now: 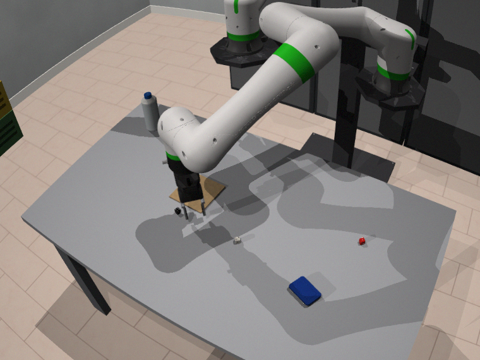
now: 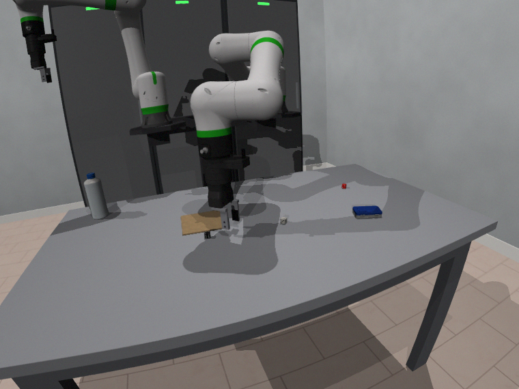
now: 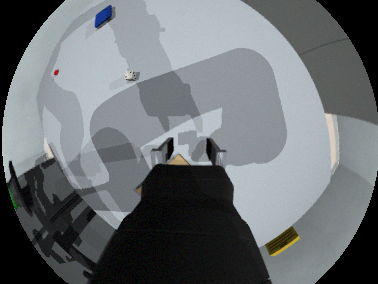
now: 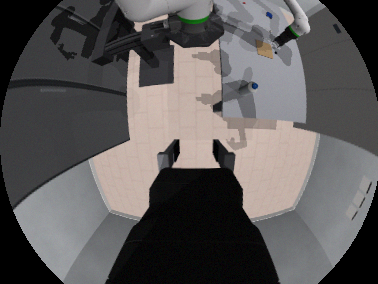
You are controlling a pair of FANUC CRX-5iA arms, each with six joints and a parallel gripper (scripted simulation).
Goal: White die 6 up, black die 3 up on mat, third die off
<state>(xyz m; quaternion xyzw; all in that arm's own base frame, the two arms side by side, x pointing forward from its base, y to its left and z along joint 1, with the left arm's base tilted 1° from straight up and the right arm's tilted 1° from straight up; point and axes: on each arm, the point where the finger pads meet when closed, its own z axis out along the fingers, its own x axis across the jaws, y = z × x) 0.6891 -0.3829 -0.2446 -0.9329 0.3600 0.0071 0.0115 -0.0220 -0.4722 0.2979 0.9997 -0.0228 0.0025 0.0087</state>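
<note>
The tan mat point(image 1: 216, 187) point(image 2: 197, 224) point(image 3: 179, 160) lies on the table, partly hidden by the left arm. The black die point(image 1: 177, 210) point(image 2: 207, 235) rests on the table just off the mat; the left wrist view does not show it. The white die point(image 1: 237, 240) point(image 2: 283, 220) point(image 3: 130, 75) and the red die point(image 1: 361, 240) point(image 2: 343, 185) point(image 3: 56, 72) lie off the mat. Their top numbers are too small to read surely. My left gripper point(image 1: 194, 216) point(image 2: 230, 222) point(image 3: 189, 144) is open and empty above the table, beside the black die. My right gripper point(image 2: 46, 79) point(image 4: 196, 146) is open and empty, away from the table.
A blue-topped box point(image 1: 305, 290) point(image 2: 367, 210) point(image 3: 103, 16) lies beyond the white die. A grey bottle with a blue cap point(image 1: 151, 112) point(image 2: 96, 198) point(image 4: 254, 86) stands near the table's edge, on the mat's far side from the white die.
</note>
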